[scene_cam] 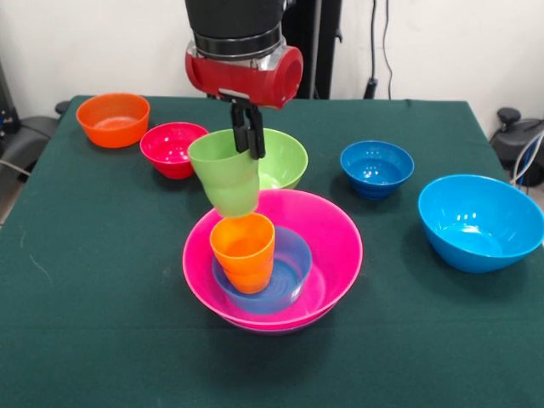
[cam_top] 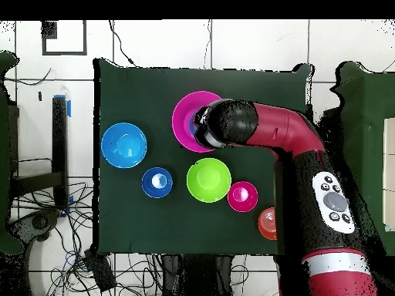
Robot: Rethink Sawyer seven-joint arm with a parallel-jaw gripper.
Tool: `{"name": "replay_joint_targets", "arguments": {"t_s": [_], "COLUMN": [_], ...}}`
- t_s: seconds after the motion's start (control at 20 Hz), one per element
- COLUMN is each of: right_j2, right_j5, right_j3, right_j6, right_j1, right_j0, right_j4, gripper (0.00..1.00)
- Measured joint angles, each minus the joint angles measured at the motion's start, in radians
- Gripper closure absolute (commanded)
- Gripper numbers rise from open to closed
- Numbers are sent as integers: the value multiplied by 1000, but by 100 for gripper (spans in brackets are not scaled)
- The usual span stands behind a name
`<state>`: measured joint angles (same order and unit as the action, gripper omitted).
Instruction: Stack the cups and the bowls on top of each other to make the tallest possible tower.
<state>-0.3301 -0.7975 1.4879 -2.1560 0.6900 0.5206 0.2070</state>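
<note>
The tower stands at the table's middle: a wide pink bowl [scene_cam: 327,242] over a purple one, whose rim barely shows beneath, with a small light-blue bowl [scene_cam: 289,268] inside and the orange cup [scene_cam: 244,252] upright in that. My gripper [scene_cam: 248,140] is shut on the rim of the light green cup [scene_cam: 225,178]. It holds the cup tilted just above the orange cup. In the overhead view my arm covers the cups and only part of the pink bowl [cam_top: 185,116] shows.
The lime green bowl [scene_cam: 285,157] sits just behind the tower. A red bowl [scene_cam: 172,149] and an orange bowl [scene_cam: 113,119] stand at the far left. A dark-blue bowl [scene_cam: 376,167] and a large sky-blue bowl [scene_cam: 480,221] stand to the right.
</note>
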Motion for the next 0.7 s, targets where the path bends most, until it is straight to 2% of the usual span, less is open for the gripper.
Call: {"name": "replay_joint_targets", "arguments": {"t_s": [0.7], "right_j2": [0], "right_j5": [27], "right_j3": [0], "right_j6": [0], "right_j1": [-34], "right_j0": [0], "right_j4": [2], "gripper": [100]}}
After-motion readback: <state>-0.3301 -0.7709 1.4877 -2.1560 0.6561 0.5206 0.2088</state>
